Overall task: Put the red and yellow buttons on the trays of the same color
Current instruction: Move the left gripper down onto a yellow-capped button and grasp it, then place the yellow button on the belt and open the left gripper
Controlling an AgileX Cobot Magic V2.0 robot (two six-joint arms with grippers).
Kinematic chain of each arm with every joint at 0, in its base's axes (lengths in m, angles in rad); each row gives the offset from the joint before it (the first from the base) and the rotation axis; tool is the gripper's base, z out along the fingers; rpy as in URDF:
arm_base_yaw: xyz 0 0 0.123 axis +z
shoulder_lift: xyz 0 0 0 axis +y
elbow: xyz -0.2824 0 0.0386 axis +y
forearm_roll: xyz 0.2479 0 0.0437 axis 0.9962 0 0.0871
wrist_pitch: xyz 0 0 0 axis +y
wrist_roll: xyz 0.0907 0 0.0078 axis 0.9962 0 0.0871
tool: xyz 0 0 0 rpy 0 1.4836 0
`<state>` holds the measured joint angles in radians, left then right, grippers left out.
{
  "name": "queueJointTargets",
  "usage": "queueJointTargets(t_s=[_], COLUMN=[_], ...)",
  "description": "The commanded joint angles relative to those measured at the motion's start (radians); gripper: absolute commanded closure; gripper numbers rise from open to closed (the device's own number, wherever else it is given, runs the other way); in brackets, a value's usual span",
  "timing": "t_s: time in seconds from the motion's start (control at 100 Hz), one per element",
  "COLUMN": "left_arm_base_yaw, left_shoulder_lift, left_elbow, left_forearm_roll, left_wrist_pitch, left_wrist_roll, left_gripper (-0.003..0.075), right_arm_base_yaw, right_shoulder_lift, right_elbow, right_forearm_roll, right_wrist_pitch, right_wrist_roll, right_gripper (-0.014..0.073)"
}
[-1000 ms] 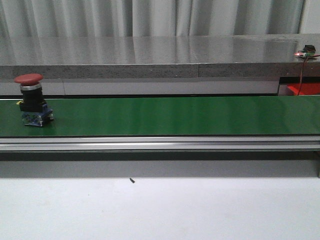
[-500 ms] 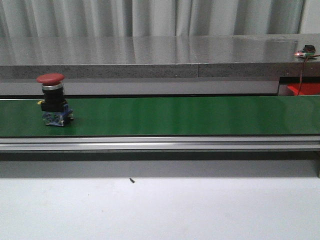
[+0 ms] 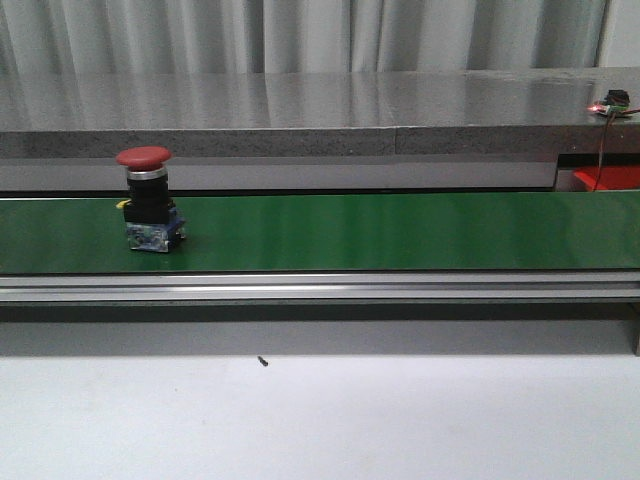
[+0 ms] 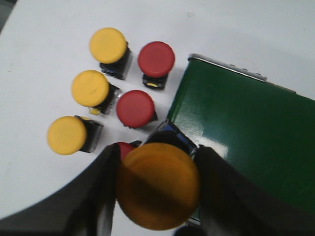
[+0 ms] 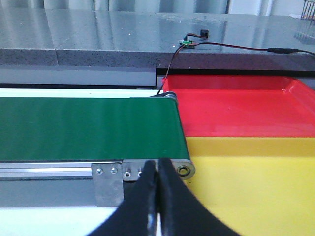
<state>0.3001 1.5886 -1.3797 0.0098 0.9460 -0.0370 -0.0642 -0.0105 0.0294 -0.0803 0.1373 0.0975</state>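
1. 1 red button (image 3: 147,198) stands upright on the green conveyor belt (image 3: 400,232) in the front view, toward the belt's left part, its red cap on top of a black body and a blue base.
2. In the left wrist view, we see the left gripper (image 4: 157,189) pinching a yellow button (image 4: 157,184) between its 2 dark fingers (image 4: 101,196), the cap facing the camera, above the belt's end.
3. On the white table (image 4: 49,49) beside that end, we count 3 more yellow buttons (image 4: 90,88) in a column and 2 red buttons (image 4: 136,108) next to them; a 3rd red one (image 4: 126,149) is mostly hidden behind the held button.
4. In the right wrist view, the right gripper (image 5: 158,189) has its fingers pressed together with nothing between them, near the belt's other end.
5. Beside that end, we see the red tray (image 5: 236,105) touching the yellow tray (image 5: 246,177), the yellow one nearer the camera.
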Motion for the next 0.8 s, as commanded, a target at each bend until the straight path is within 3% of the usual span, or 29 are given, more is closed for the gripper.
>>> queueJointTargets(t_s=[0.0,0.33,0.43,0.62,0.79], left_arm_base_yaw=[-0.033,-0.09,-0.09,-0.09,-0.106], left_shoulder_lift=[-0.007,0.097,0.105,0.099,0.061], left_elbow=[-0.033,-0.033,-0.033,-0.033,-0.033], left_forearm_roll=[0.002,-0.003,-0.021,-0.04,-0.079], left_wrist_pitch=[-0.035,-0.041,-0.041,-0.017,-0.012], left_wrist_roll=[0.002,0.002,0.004,0.004,0.028], left_gripper=[0.0597,0.0569,0.0466,0.0187,0.0167], right_arm_base_yaw=[0.001,0.001,0.001,0.001,0.001], right_shoulder_lift=[-0.018,-0.018,-0.018,-0.018,-0.018], right_elbow=[-0.019,-0.019,-0.019,-0.019,-0.019], right_forearm_roll=[-0.001,-0.001,-0.001,-0.001,-0.001], right_wrist_pitch=[-0.072,-0.072,-0.072,-0.072,-0.072], right_wrist_roll=[-0.008,-0.008,-0.008,-0.008,-0.008], right_gripper=[0.066,0.066,0.066,0.066,0.066])
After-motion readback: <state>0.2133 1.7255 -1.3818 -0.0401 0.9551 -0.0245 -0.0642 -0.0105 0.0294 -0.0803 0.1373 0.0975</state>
